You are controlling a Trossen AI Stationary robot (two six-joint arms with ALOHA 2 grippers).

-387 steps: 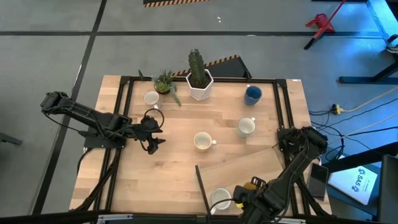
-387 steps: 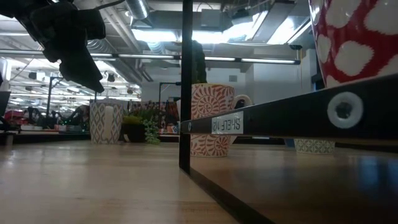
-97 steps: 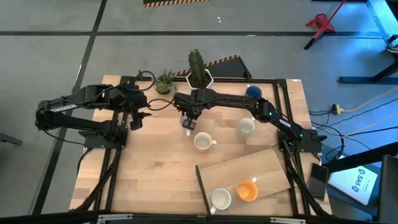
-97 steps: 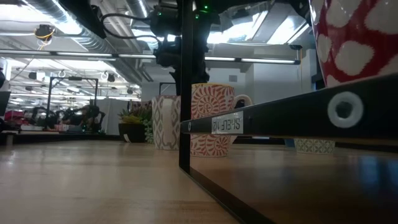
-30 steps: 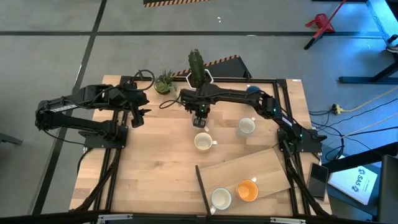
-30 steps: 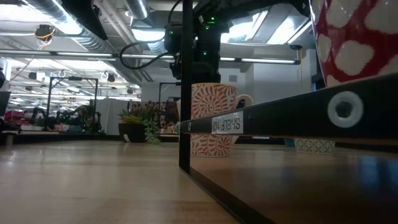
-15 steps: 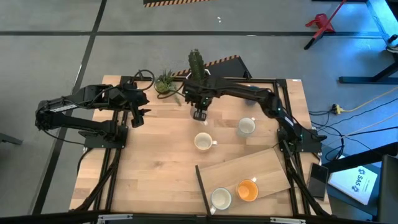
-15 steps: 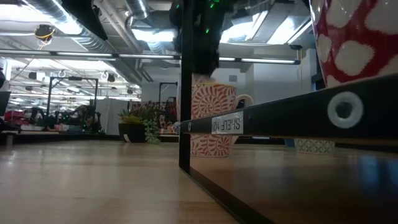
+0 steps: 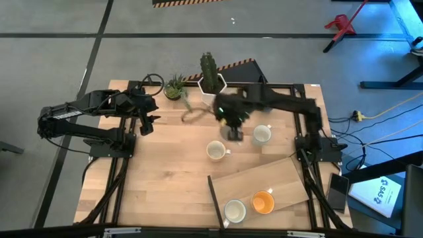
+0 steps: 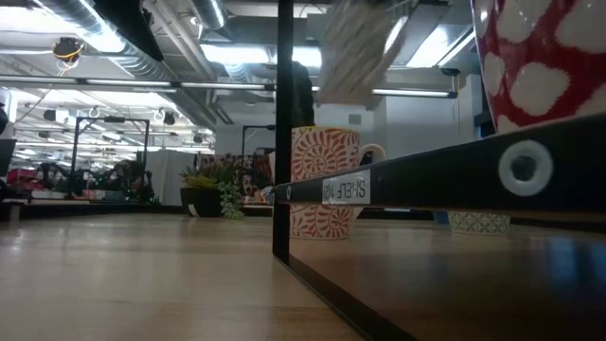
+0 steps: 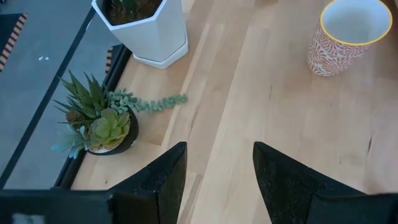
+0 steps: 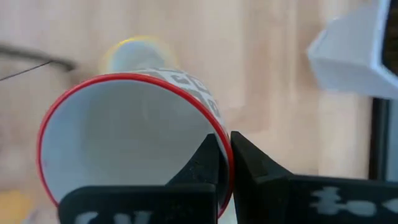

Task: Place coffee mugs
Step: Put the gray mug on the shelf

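Note:
My right gripper (image 9: 232, 127) hangs over the middle of the table, shut on a white mug with a grey pattern and a red rim (image 12: 124, 137). That mug shows blurred and high up in the low view (image 10: 355, 47). A cream mug (image 9: 215, 151) and a white mug (image 9: 262, 134) stand upright on the table. Another white mug (image 9: 234, 210) and the orange mug (image 9: 263, 202) stand on a wooden board (image 9: 281, 175) near the front. The dark blue mug is hidden. My left gripper (image 11: 214, 180) is open, waiting at the far left (image 9: 147, 122). My right gripper pinches the mug's wall at the red rim (image 12: 216, 129), one finger inside (image 12: 200, 163) the cup and one outside (image 12: 250, 163). The mug is lifted clear of the table, its open mouth toward the wrist camera.
A white hexagonal cactus pot (image 9: 211, 87) and a small succulent (image 9: 175, 88) stand at the far edge. A black frame (image 9: 213, 192) edges the wooden board. A cable (image 9: 192, 114) lies on the table. Bare wood lies at the near left.
My right gripper, holding the patterned mug, has swung fast from in front of the cactus pot toward the table's right and a little nearer, and the arm has folded back. The mug stays lifted clear and travels with it.

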